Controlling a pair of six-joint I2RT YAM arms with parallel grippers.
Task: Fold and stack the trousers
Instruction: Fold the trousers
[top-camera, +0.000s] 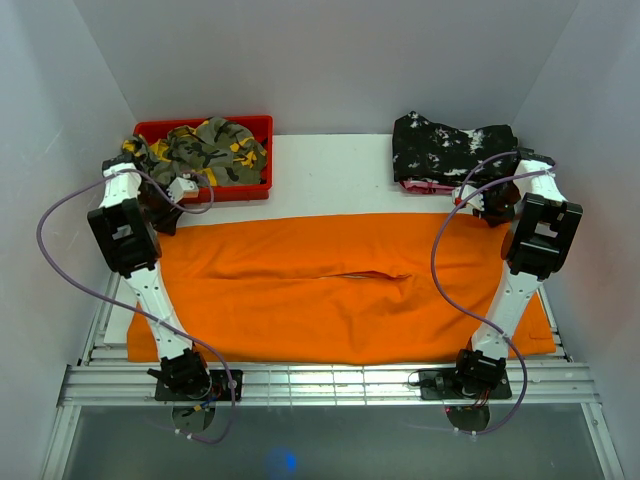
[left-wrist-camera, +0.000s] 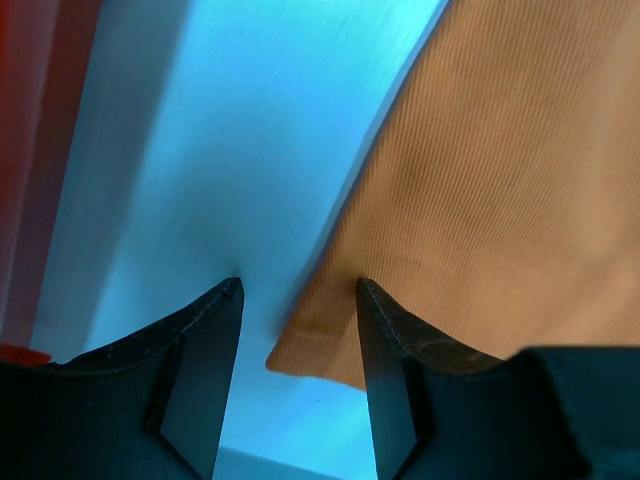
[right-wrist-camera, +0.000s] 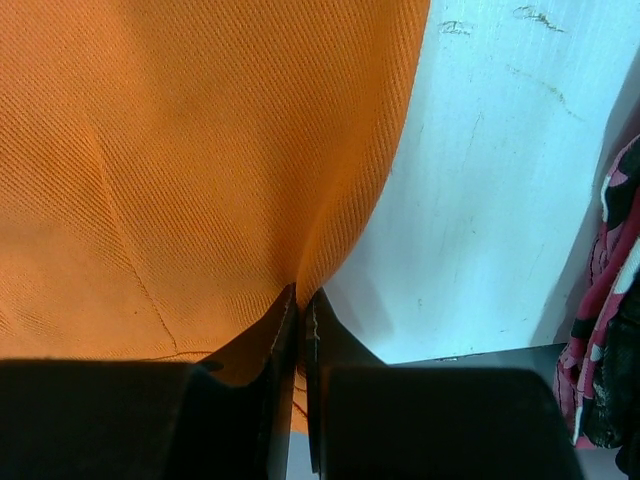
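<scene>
The orange trousers (top-camera: 330, 290) lie spread flat across the table, folded lengthwise, with a crease near the middle. At their far left corner is my left gripper (top-camera: 172, 212). In the left wrist view it (left-wrist-camera: 298, 290) is open, and the corner of the trousers (left-wrist-camera: 500, 170) lies loose on the table between the fingers. My right gripper (top-camera: 480, 205) is at the far right corner. The right wrist view shows it (right-wrist-camera: 302, 295) shut on the edge of the trousers (right-wrist-camera: 200, 150), with the cloth pinched into a ridge between the fingertips.
A red bin (top-camera: 200, 124) at the back left holds a camouflage garment (top-camera: 205, 150); its wall shows as a red strip (left-wrist-camera: 30, 150) left of the left gripper. A black white-speckled garment (top-camera: 450, 150) is piled at the back right, close to the right gripper (right-wrist-camera: 610, 300). White walls surround the table (top-camera: 330, 170).
</scene>
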